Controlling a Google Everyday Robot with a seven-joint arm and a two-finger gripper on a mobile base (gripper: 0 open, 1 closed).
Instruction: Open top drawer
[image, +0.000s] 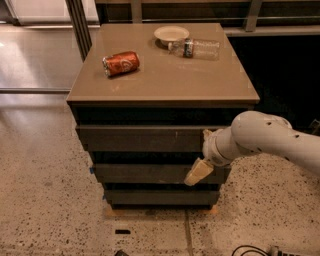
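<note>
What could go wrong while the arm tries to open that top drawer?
The gripper hangs in front of the middle drawer, below the top drawer, so it might catch the wrong front. The top drawer's face is flat and handleless; a pull could slip. The red can and plastic bottle lie on their sides and may roll if jolted.

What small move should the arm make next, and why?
Probably lift the gripper a little, toward the top drawer. It now hangs in front of the drawer below, near its right end, and the top drawer's front has no handle and looks shut.
</note>
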